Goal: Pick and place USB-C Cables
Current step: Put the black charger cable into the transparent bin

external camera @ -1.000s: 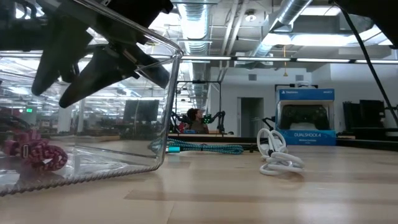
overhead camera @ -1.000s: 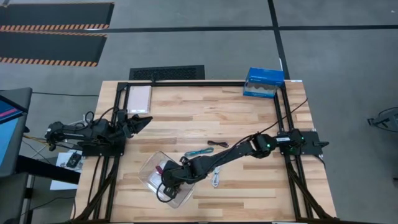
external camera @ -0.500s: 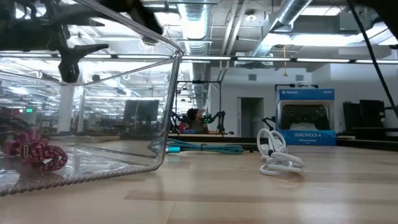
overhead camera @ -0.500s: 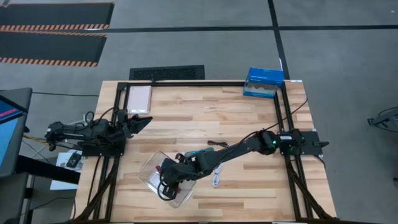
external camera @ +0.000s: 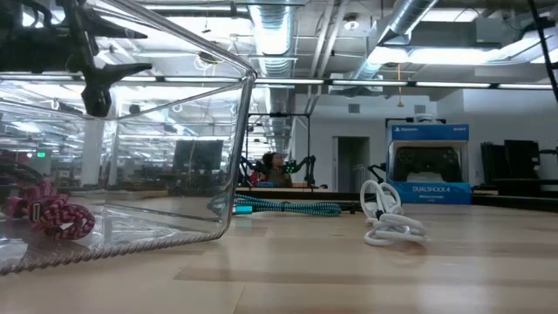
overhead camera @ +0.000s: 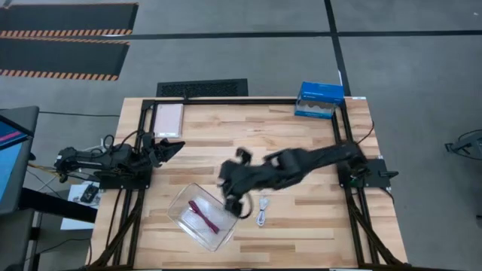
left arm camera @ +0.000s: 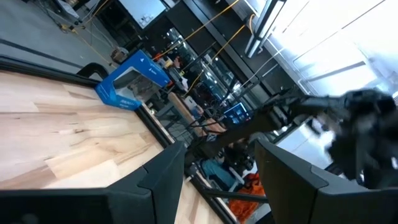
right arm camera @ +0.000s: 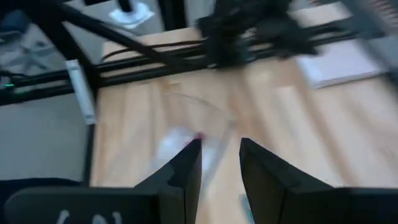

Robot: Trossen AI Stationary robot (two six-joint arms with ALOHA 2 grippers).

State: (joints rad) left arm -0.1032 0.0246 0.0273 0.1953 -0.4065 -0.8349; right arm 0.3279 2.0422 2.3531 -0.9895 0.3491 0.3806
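A clear tray (overhead camera: pixel 184 218) stands on the near-left part of the table and fills the left of the low view (external camera: pixel 174 235). The magenta-pink cable (overhead camera: pixel 203 216) lies coiled on its floor (external camera: pixel 48 215). The white cable (overhead camera: pixel 262 211) rests on the wood to the tray's right (external camera: pixel 391 222). Farther back lies the teal cable (external camera: pixel 288 208). The maroon-black cable does not show. My right gripper (overhead camera: pixel 232 182), blurred, hovers open and empty beyond the tray's far-right corner; its wrist view (right arm camera: pixel 221 162) looks back at the tray. My left gripper (overhead camera: pixel 170 145) waits open at the table's left (left arm camera: pixel 221 168).
A blue box (overhead camera: pixel 319 100) stands at the table's far right corner (external camera: pixel 427 166), and a pale flat pad (overhead camera: pixel 167 119) lies at the far left. Black frame rails run along the table's edges. Bare wood stretches across the middle and the near right.
My right gripper has risen out of the tray and swung away toward the table's far right, moving fast and blurred. The magenta-pink cable stays on the tray floor where it lay. The tray and the white and teal cables have kept still.
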